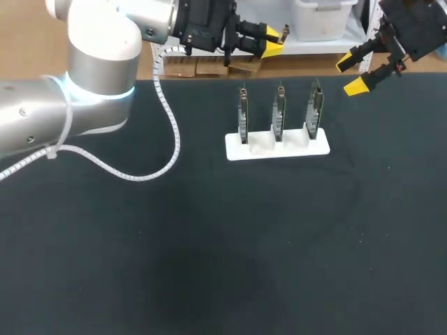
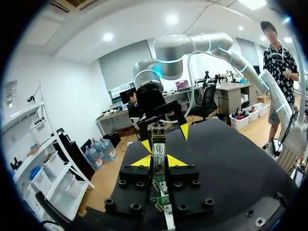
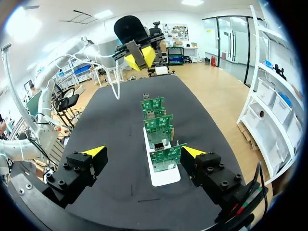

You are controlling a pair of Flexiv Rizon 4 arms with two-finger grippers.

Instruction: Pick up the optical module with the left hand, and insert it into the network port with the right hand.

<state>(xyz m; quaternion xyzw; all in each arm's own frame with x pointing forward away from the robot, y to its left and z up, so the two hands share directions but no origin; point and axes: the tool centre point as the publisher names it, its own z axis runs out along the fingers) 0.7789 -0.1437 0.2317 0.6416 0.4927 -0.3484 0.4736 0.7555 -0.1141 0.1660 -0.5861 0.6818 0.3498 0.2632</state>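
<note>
Black mat covers the table point(image 1: 209, 265) in the head view. The left gripper point(image 1: 272, 40) hangs above the far edge, its yellow tips clamped on the module point(image 1: 285, 31), whose end pokes out past them. Across from it hangs the right gripper point(image 1: 353, 75), tips spread with nothing between. Below the two hands a white holder point(image 1: 237, 148) carries three boards point(image 1: 279, 110), upright in a row.

From the left wrist, the module point(image 2: 159, 153) stands between this hand's tips, pinched from both sides with its labelled face outward. The green seen between the fingers is the boards in the holder below. Straight ahead, close beyond the module, is the right gripper point(image 2: 165, 137), fingers apart.

From the right wrist, the right gripper point(image 3: 144, 152) is wide apart, and the nearest of the boards point(image 3: 165, 159) sits just ahead, between its fingers. The holder point(image 3: 163, 177) runs away from the hand. The left gripper point(image 3: 139, 54) hangs well ahead, above the row's far end. I cannot make out the module there, nor which port is meant.

It looks to me a light, stiff little thing with a smooth case that could slip or twist in a pinch. I would guess its bare contact edge is the fragile part. The right hand would do best to take it by the flat sides of the case, mid-body, leaving the plug end free and straight.
</note>
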